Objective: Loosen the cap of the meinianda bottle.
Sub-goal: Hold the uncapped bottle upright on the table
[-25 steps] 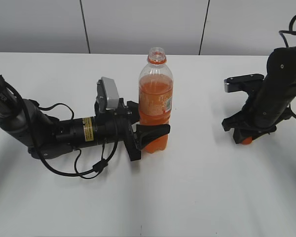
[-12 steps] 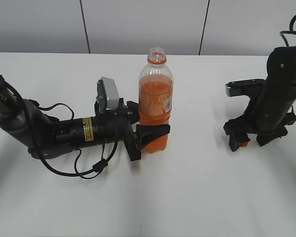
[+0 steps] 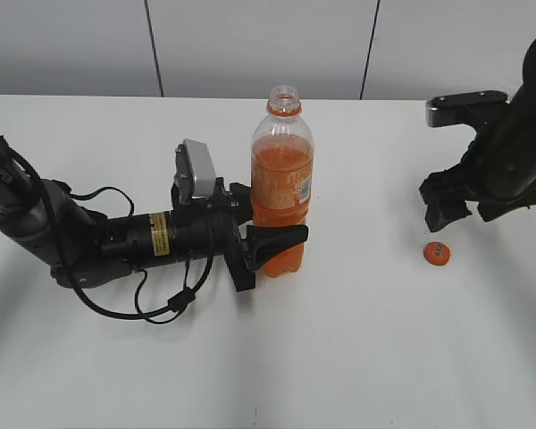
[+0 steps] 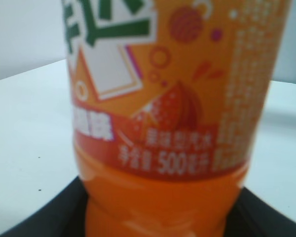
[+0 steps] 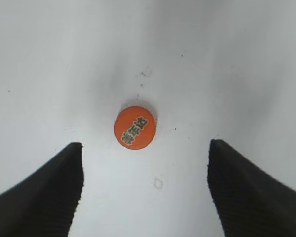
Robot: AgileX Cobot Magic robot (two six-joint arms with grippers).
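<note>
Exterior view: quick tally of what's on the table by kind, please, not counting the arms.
Tall clear plastic bottles of orange soda: 1, uncapped, clamped low by the left pincer.
Small round orange plastic caps: 1, loose on the white table, below the open right pincer.
Total: 2.

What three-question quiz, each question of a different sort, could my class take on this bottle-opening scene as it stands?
1. True or false: the cap is screwed onto the bottle.
2. What does the left gripper clamp? A) the bottle's neck B) the bottle's lower body C) the cap
3. Fill in: the right gripper, open, hangs above the ____.

Key
1. False: it lies on the table, and the bottle's mouth is open.
2. B
3. cap
</note>
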